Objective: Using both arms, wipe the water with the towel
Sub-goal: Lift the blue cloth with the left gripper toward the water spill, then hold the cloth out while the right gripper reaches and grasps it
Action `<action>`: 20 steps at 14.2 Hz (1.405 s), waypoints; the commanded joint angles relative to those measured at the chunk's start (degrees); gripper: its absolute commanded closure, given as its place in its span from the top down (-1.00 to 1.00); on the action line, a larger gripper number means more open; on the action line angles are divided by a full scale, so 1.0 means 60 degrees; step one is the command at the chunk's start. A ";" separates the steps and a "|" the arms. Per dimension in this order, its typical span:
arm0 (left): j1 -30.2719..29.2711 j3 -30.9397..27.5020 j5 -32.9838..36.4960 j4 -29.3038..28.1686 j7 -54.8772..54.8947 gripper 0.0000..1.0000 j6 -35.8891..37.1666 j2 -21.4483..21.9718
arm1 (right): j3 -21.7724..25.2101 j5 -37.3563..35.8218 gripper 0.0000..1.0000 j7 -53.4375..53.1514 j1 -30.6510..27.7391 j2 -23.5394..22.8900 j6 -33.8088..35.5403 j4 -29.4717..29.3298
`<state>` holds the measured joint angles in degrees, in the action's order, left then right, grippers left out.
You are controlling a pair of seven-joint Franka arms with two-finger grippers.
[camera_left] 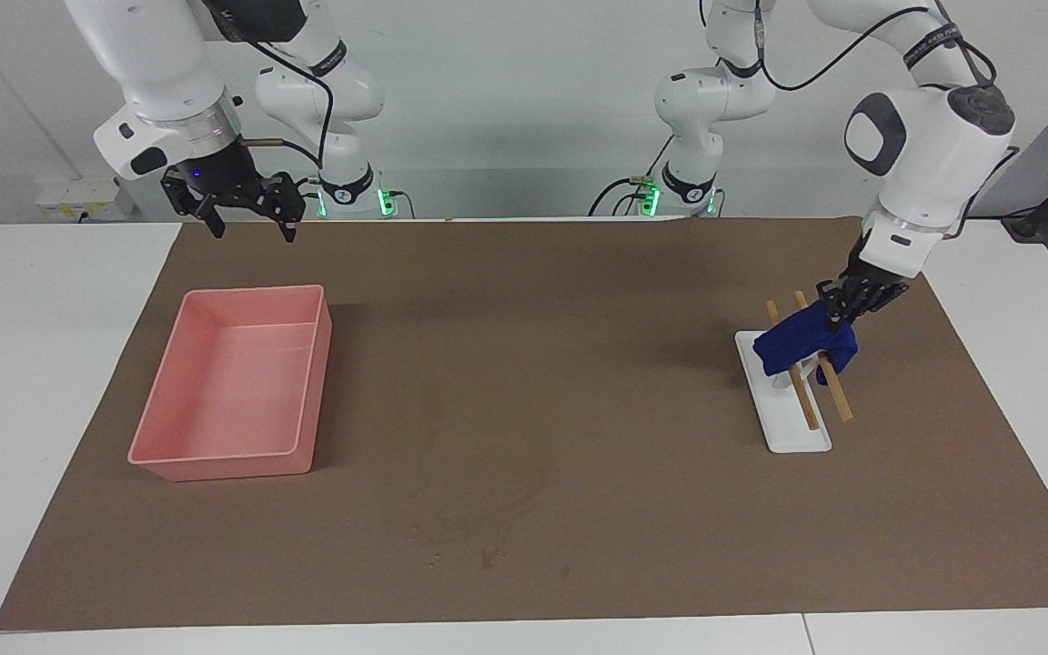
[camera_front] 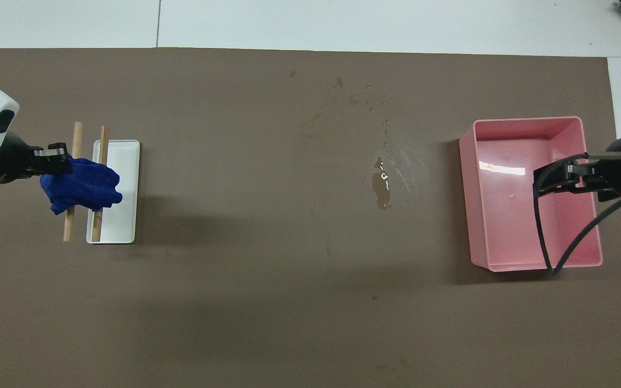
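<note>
- Two arms showing; only the left one is working, the right one is waiting.
- Left gripper is sitting at the towel, which is draping over the two wooden sticks of the white rack at the left arm's end of the table.
- Left jaws are looking clamped on the towel's edge: the cloth is bunching right at the tips in both views.
- Towel is hanging on the sticks, not lifted clear; part of it is sagging toward the rack base.
- Right gripper is hovering high over the pink tray, jaws spread apart and holding nothing.
- Water is sitting as a small puddle with scattered drops and a damp smear around it, on the mat between rack and tray, closer to the tray.
- Progress, as I'm judging it: early. The grab seems to be happening, nothing is wiped, and the puddle is looking untouched.
- Remaining: lifting the towel off the sticks, carrying it to the puddle, wiping, and getting the right arm involved, possibly via a handover since the spill is lying toward its end.
- Risk: the towel snagging on a stick while coming off and tipping the rack.
</note>
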<state>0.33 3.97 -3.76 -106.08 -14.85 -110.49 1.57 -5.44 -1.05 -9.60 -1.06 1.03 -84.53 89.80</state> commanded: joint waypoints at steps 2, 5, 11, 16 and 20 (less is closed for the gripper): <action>0.1303 0.0392 -0.0501 0.0176 -0.3591 -1.00 0.0239 0.0016 | -0.0017 0.0408 1.00 0.0106 -0.0043 0.0208 -0.0164 0.0224; 0.3118 0.0408 -0.0939 -0.0555 -0.6889 -1.00 -0.1105 0.0177 | -0.0046 0.1185 1.00 -0.0403 0.0087 0.0194 -0.0543 0.0239; 0.5788 0.0408 -0.1937 -0.1407 -1.0851 -1.00 -0.5721 -0.0583 | -0.0046 0.2209 1.00 -0.4779 0.1069 0.0165 -0.1612 0.0472; 0.5819 0.0408 -0.3383 -0.0969 -1.2799 -1.00 -0.5886 -0.0716 | -0.0046 0.2840 1.00 -0.7933 0.1684 0.0135 -0.2566 0.1059; 0.5702 0.0393 -0.6093 -0.0616 -1.2964 -1.00 -0.5915 -0.0542 | -0.0031 0.4084 1.00 -1.0246 0.1685 0.0077 -0.3398 0.1569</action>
<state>34.81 6.43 -34.73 -110.53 -90.60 -145.49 -2.73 -5.62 19.96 -65.31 9.39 0.88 -101.19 95.85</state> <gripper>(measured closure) 0.855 0.000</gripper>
